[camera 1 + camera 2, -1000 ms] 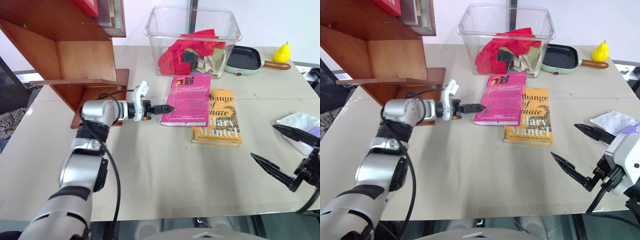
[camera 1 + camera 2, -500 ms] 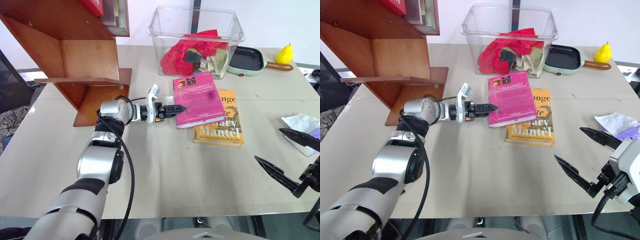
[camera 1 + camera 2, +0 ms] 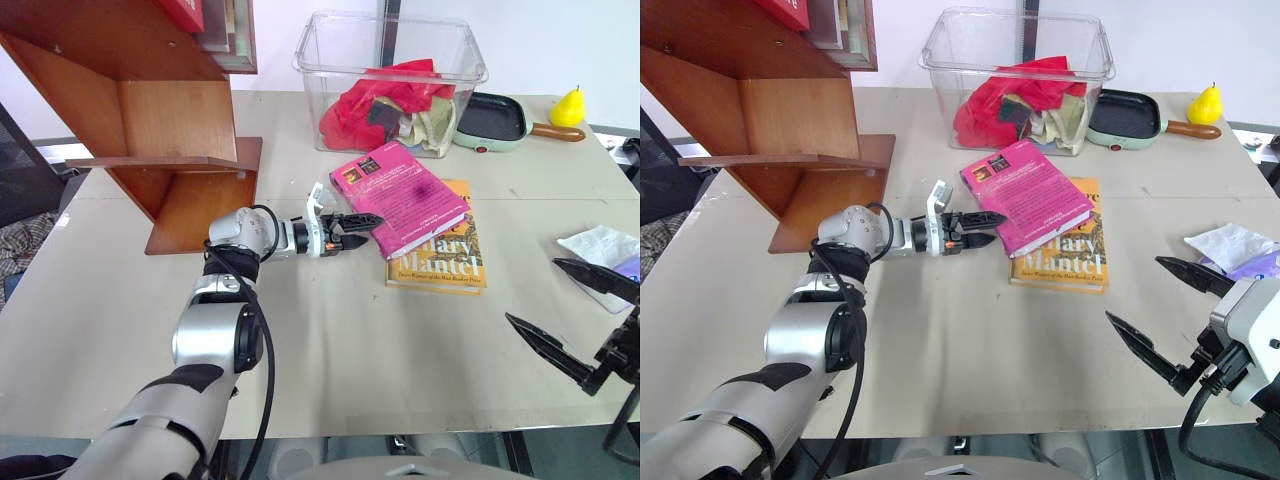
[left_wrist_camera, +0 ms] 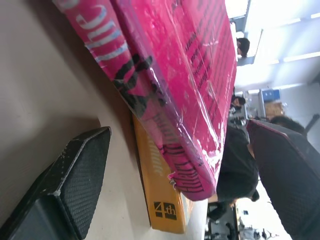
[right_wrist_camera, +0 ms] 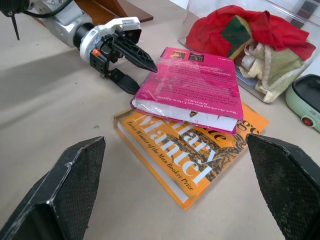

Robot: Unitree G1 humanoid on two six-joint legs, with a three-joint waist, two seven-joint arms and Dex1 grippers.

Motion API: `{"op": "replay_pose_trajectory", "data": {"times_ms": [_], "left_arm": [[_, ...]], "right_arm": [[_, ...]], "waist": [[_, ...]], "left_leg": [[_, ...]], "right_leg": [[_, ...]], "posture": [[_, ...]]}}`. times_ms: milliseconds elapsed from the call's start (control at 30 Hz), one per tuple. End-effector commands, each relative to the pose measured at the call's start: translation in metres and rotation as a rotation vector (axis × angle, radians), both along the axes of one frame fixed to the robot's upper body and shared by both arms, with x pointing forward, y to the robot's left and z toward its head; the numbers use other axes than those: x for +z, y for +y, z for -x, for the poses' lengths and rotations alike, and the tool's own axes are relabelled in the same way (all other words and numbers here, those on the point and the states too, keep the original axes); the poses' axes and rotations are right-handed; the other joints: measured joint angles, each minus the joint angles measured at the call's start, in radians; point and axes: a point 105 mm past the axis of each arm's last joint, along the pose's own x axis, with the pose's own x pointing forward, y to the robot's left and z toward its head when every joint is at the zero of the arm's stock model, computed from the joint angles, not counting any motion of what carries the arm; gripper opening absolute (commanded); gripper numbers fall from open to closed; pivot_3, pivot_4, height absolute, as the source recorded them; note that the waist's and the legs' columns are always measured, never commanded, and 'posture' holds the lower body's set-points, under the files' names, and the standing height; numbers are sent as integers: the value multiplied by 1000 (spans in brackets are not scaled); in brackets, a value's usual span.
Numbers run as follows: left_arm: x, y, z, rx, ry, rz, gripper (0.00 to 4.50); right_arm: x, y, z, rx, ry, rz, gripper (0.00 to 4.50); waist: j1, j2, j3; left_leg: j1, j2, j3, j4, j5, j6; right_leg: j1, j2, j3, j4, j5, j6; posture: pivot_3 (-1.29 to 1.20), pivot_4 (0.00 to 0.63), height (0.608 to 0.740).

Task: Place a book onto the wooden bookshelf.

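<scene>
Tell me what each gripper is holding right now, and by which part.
Nothing is gripped. The left gripper is open, its fingers straddling the pink book at the spine-side corner, one above and one below. The right gripper is open and holds nothing.

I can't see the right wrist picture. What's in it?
The left gripper is open around a corner of the pink book, one finger above and one below. The book lies partly on a yellow book on the table, near a clear bin of cloths.
</scene>
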Motion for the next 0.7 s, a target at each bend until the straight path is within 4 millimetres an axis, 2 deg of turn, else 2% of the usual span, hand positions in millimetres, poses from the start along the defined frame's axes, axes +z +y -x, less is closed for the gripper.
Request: {"op": "replay_pose_trajectory", "data": {"times_ms": [33,133,400,500,700], "left_arm": [[-1,-8,-9,79,-2,19,4500],[-5,-15,-19,160,22,27,4500],[2,-36,-32,227,45,118,4500],[5,-38,-34,229,52,153,3656],[7,-38,-31,207,55,167,787]], "right_arm": [[7,4,2,13,-39,17,4461],[6,5,1,15,-37,14,4461],[12,6,2,23,-62,-10,4461],[11,5,3,16,-60,-8,4500],[11,4,3,-1,-72,-14,4500]], "waist": [[5,0,0],[17,-1,-1],[17,-2,-2],[16,-2,-2],[17,-2,-2]], "left_leg": [[0,0,0,0,0,0],[1,-1,0,1,0,0],[2,-2,-1,2,0,0],[2,-2,-1,2,0,0],[1,-2,-1,0,0,0]], "right_leg": [[0,0,0,0,0,0],[1,-1,0,0,0,0],[3,-1,1,0,0,1],[3,-1,1,0,1,2],[3,-1,0,-1,1,1]], "posture": [[0,150,740],[0,150,740],[0,150,740],[0,150,740],[0,150,740]]}}
